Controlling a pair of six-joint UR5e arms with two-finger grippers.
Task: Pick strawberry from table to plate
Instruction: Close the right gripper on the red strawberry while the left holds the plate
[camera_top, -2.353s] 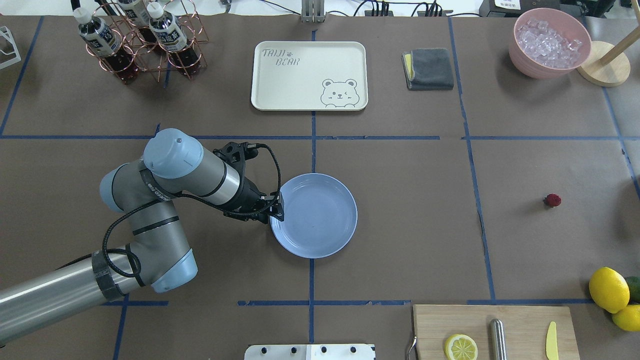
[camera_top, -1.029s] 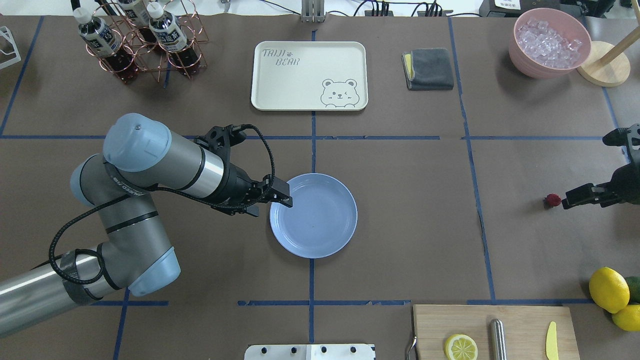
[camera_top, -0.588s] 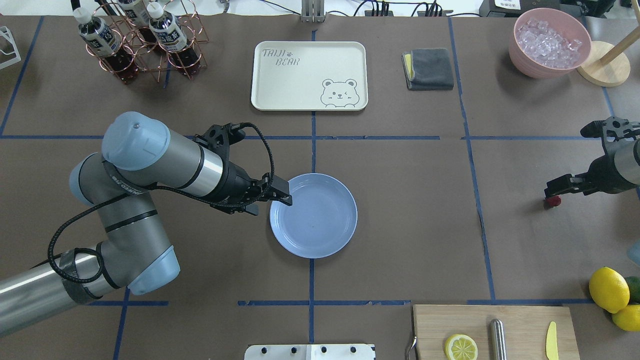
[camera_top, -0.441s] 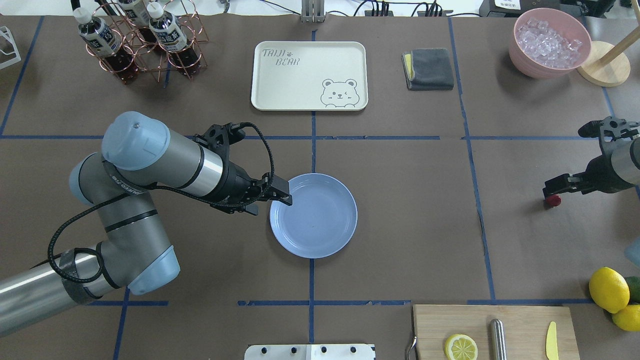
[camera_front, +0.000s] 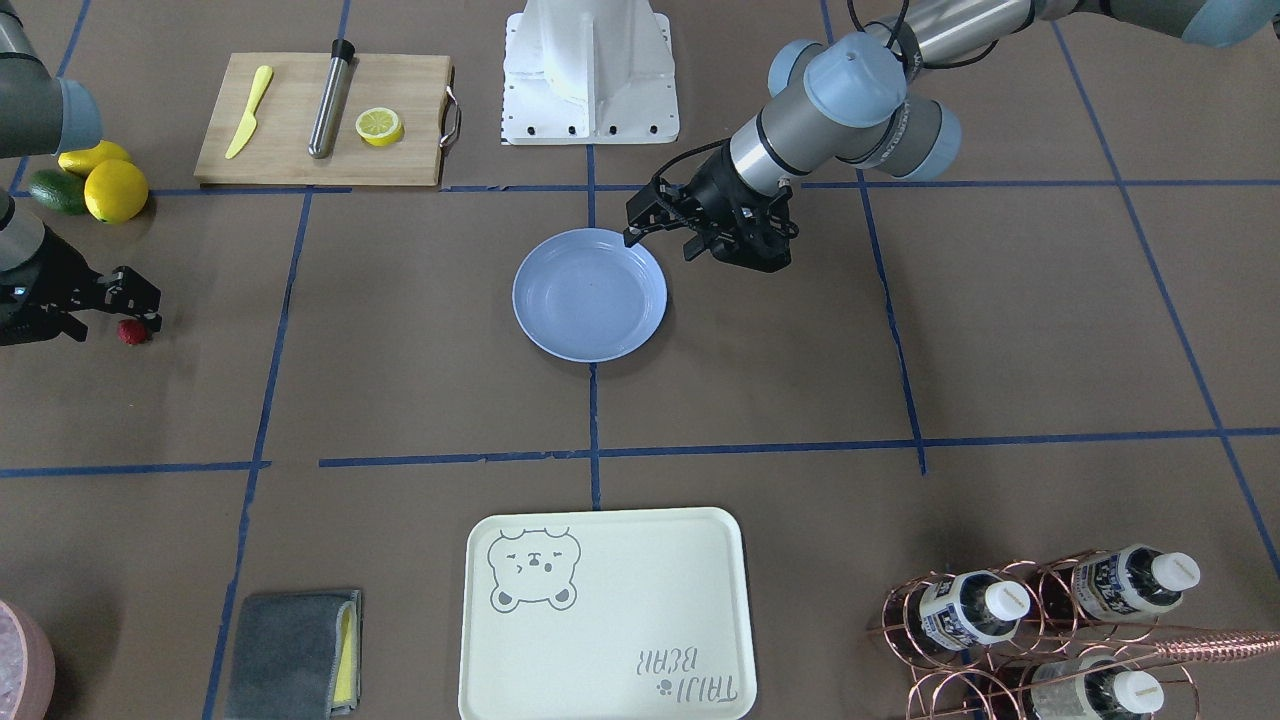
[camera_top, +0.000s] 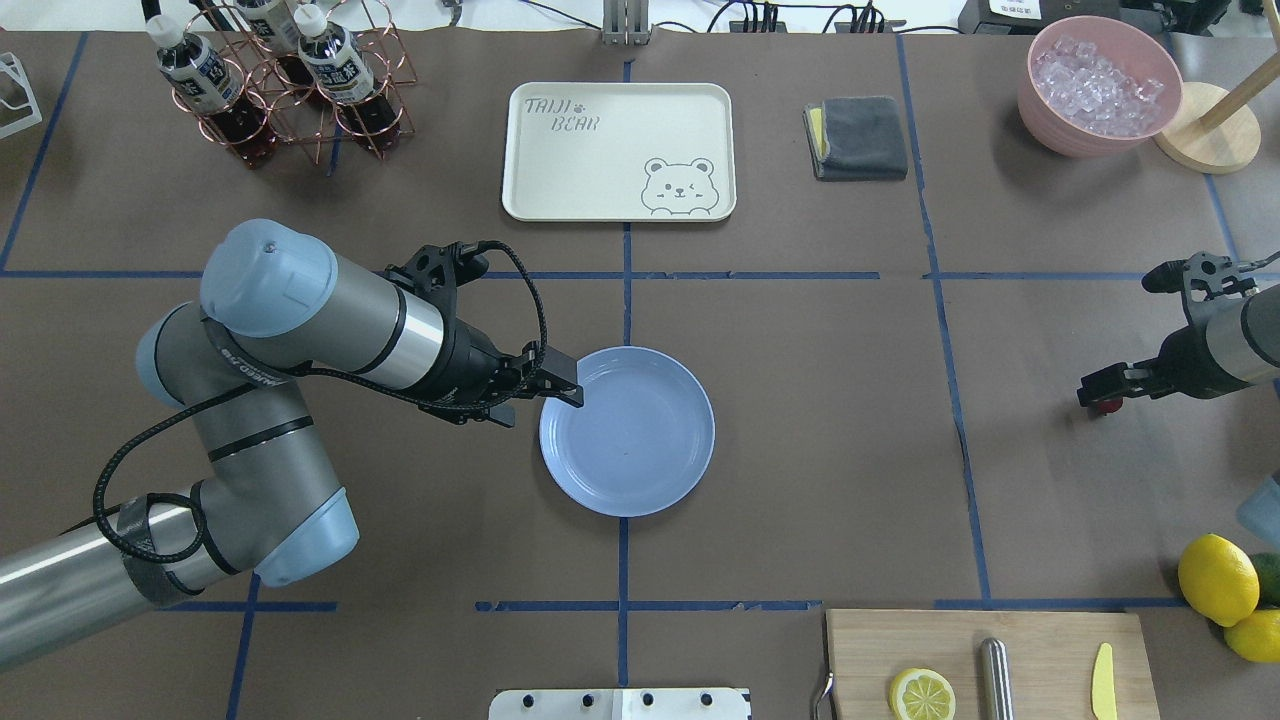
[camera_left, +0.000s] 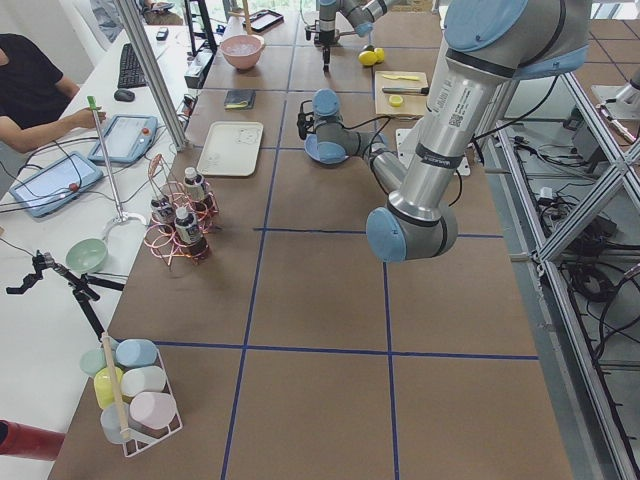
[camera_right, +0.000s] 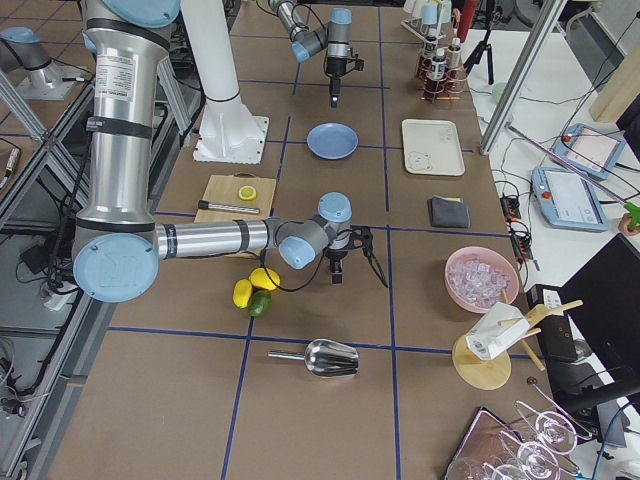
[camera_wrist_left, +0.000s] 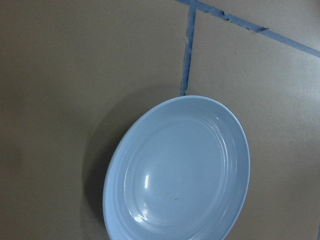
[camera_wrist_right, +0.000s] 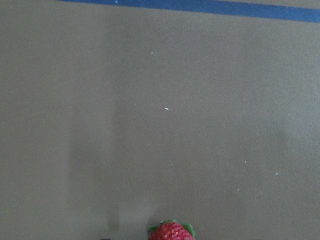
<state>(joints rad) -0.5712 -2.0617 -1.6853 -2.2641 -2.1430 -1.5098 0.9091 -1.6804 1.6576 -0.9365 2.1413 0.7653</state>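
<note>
The strawberry (camera_front: 132, 332) (camera_top: 1103, 406) (camera_wrist_right: 171, 232) is a small dark-red berry lying on the brown table (camera_top: 820, 420) at the robot's right. My right gripper (camera_front: 118, 312) (camera_top: 1100, 392) hangs just over it, open, and partly covers it from overhead. The right wrist view shows only the berry's top at its bottom edge. The pale blue plate (camera_top: 640, 450) (camera_front: 590, 300) (camera_wrist_left: 180, 170) sits empty at the table's middle. My left gripper (camera_top: 540, 398) (camera_front: 665, 232) is open above the plate's left rim, holding nothing.
A cream bear tray (camera_top: 618, 150), a grey cloth (camera_top: 857, 137), a pink bowl of ice (camera_top: 1098, 85) and a bottle rack (camera_top: 290, 80) line the far side. Lemons (camera_top: 1217, 578) and a cutting board (camera_top: 990, 665) lie near the front right.
My right arm came in from the right edge and moved its gripper left, over the strawberry. My left gripper let go of the plate's rim and rose straight up; the plate stayed put.
</note>
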